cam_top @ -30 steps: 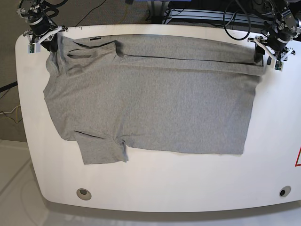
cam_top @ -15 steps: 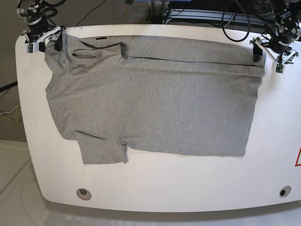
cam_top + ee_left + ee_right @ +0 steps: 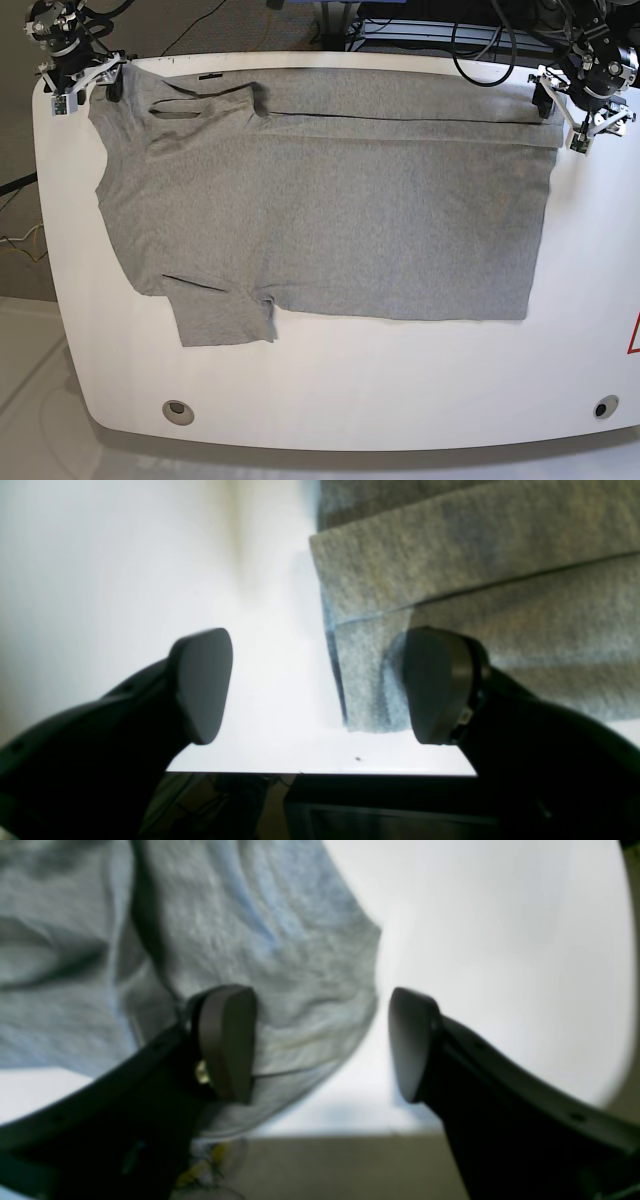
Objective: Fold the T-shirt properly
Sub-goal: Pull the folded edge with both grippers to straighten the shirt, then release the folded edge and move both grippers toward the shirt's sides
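Both spread wide, gripping nothing — left end effector over the T-shirt hem corner, right end effector over the shoulder edge. Could snag cloth on lifting away — undoing the fold.

One T-shirt lies on one white table. Two grippers show, a left gripper and a right gripper (each with two fingers), and the table carries two round holes.

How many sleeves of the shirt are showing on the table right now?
1. A sleeve sticks out at the near left edge of the T-shirt in the base view. The other sleeve may be hidden under the folded band along the far edge.
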`<state>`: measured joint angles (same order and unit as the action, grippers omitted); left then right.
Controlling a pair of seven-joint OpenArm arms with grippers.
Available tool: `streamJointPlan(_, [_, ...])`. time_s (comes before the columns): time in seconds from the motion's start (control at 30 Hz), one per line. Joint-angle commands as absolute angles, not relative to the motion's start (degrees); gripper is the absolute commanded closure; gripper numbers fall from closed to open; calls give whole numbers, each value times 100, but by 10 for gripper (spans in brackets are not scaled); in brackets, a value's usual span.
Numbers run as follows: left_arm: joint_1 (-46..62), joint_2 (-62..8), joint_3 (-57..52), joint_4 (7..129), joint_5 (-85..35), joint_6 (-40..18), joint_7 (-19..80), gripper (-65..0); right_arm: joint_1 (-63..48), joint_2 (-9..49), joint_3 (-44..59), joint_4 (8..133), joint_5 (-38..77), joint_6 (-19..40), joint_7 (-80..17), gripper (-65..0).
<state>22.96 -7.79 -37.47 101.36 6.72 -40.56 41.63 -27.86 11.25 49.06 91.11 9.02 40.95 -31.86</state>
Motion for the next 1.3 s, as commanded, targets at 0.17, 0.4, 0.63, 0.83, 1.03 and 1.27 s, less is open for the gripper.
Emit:
streamJointPlan(0.17, [2088, -875, -3855, 10290, 752, -4000, 4171, -509, -2765, 1270, 5156, 9727, 787, 4000, -3442, -398])
streamJointPlan(0.4, [1807, -884, -4004, 10290, 752, -4000, 4171, -509, -2404, 1270, 5209, 10167, 752, 4000, -4013, -398])
streamJointPlan(0.63, [1684, -892, -4004, 10325, 752, -4000, 4171, -509, -2044, 1270, 5182, 10343, 752, 4000, -4479, -398])
streamJointPlan(0.83, [1684, -866, -4004, 10633, 752, -4000, 4171, -509, -1763, 1270, 5156, 10343, 752, 4000, -4558, -398])
streamJointPlan(1.03, [1473, -848, -4004, 10782, 752, -4000, 4180, -509, -1666, 1323, 4813, 10343, 743, 4000, -4558, -397])
streamJointPlan(1.27, [1007, -910, -4013, 10800, 752, -4000, 4532, -509, -1367, 1358, 4611, 10325, 673, 4000, -4558, -397])
